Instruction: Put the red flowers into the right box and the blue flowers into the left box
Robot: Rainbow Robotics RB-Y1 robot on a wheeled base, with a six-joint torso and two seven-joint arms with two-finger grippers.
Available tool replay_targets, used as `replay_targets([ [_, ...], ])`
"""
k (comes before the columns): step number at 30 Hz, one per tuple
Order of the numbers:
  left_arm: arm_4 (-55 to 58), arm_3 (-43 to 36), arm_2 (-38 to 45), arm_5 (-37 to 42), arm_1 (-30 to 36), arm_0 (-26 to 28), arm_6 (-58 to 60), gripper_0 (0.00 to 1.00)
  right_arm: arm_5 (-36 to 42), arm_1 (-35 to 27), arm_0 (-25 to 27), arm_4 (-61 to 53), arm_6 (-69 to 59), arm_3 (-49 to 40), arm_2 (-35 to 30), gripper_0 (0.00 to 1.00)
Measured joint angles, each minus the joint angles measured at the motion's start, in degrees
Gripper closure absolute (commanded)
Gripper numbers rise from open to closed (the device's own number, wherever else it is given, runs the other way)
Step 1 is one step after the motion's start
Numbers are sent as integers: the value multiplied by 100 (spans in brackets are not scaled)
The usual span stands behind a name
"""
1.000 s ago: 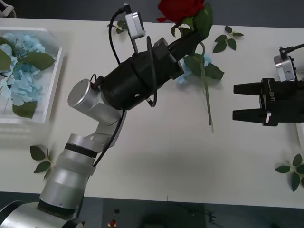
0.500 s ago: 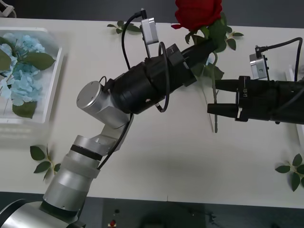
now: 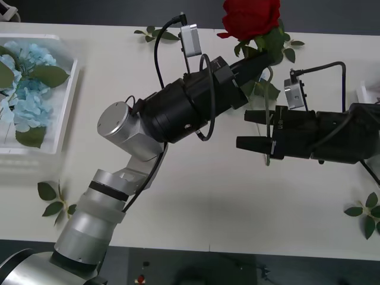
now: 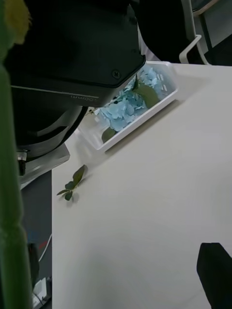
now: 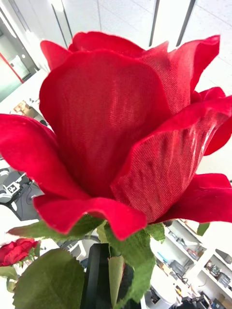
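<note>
My left gripper point(image 3: 260, 59) is shut on a red rose just under its bloom point(image 3: 251, 18) and holds it upright above the table's far edge. In the left wrist view the bloom point(image 5: 121, 130) is very close, above a black finger point(image 5: 99, 275). The green stem point(image 3: 269, 148) hangs down between the fingers of my right gripper point(image 3: 242, 129), which is open and points left. That stem point(image 4: 9, 193) runs close along one edge of the right wrist view. Blue flowers point(image 3: 24, 89) lie in the left box point(image 3: 66, 104). A corner of the right box point(image 3: 367, 92) shows at the right edge.
Loose leaf sprigs lie at the near left point(image 3: 52, 199), the near right point(image 3: 368, 214) and along the far edge point(image 3: 155, 34). My left arm point(image 3: 178, 110) stretches across the middle of the table. Another red rose point(image 5: 17, 251) shows small in the left wrist view.
My left arm has carried the rose to the right. My right gripper has moved left, and its open fingers now straddle the hanging stem.
</note>
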Motion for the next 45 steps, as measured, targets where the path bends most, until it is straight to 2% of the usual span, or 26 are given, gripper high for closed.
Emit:
replay_targets([
  [1, 0, 0, 0, 0, 0, 0, 0, 100, 0, 0, 0, 0, -22, 0, 2, 100],
  [21, 0, 1, 0, -64, 0, 0, 0, 99, -1, 0, 0, -102, -290, 0, 0, 100],
  [22, 0, 1, 0, -64, 0, 0, 0, 91, -1, 0, 0, -104, -291, 0, 0, 100],
  [23, 0, 1, 0, -64, 2, 0, 0, 69, -1, 0, 0, -109, -294, 0, 0, 100],
  [25, 3, 1, 0, -64, 10, 0, 0, 46, -1, 0, 0, -151, -312, 0, -1, 100],
  [28, 76, 1, 0, -64, 89, 0, 0, 29, -1, 0, -1, -229, -398, 0, -28, 100],
  [30, 187, 1, 0, -63, 228, 0, 0, 25, 5, 0, -1, -229, -459, 0, -93, 100],
  [39, 711, 2, -6, 172, 1481, 0, 0, 25, 198, -75, -3, -229, -860, 0, -661, 100],
  [45, 793, 2, -12, 228, 2825, 0, 0, 25, 201, -936, -3, 293, -2267, 0, -1020, 100],
])
